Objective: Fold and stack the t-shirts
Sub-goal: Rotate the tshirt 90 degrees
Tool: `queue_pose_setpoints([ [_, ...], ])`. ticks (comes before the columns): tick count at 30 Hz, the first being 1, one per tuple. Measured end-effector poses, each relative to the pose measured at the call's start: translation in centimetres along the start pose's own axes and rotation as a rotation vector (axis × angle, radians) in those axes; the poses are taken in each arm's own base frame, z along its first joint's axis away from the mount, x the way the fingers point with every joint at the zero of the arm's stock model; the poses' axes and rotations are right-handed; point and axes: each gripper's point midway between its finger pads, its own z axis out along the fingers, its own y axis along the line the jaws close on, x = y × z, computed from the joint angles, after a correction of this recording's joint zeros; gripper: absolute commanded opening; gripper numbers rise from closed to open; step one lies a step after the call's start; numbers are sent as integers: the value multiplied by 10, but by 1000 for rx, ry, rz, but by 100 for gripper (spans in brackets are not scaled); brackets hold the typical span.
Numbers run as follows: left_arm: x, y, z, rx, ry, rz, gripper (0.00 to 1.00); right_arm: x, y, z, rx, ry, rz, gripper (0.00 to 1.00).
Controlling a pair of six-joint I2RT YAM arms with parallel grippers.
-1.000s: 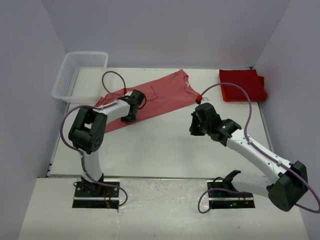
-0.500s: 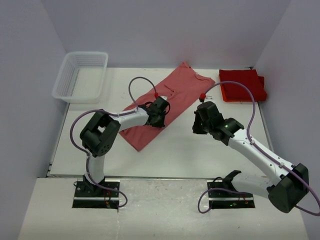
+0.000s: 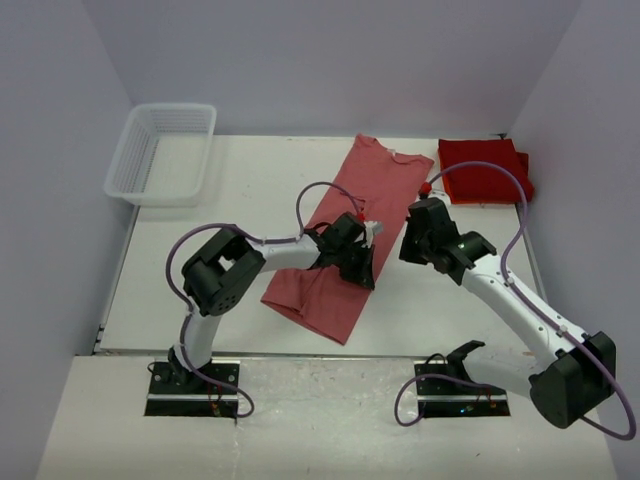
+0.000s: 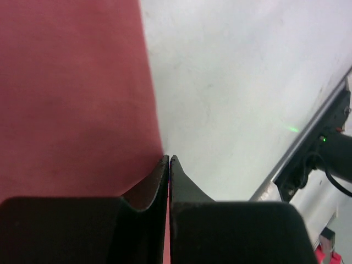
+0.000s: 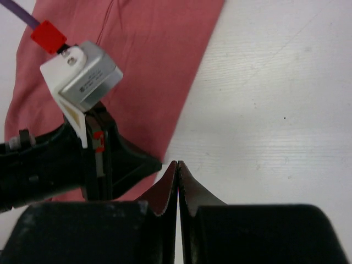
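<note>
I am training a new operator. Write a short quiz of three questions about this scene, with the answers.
1. True or false: the folded red shirts lie at the far right of the table.
2. Choose one. The left end effector is: A) open in the air; B) shut at the edge of the salmon shirt; C) shut on the folded red shirts.
3. What stands at the far left corner of the table?

Key: 1. True. 2. B. 3. The white basket.
</note>
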Motion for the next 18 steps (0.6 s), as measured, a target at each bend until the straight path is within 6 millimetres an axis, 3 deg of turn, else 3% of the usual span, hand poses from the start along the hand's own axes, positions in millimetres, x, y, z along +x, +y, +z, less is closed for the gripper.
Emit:
queue_pose_setpoints([
  [4,8,-13,-7,39,17,44,0,-4,-10,2,28,-1,24,0],
  [7,-13,-21,-29,58,-42,99,0,-2,-11,2,31,5,24,0],
  [11,-82,-25,-72,71,-196,161,0,-1,-11,2,30,10,23,0],
  [14,-142,-15,-103,74,-315,194,0,1,-7,2,7,25,22,0],
  [18,-209,10,-115,95,-403,239,0,6,5,3,-55,54,16,0],
])
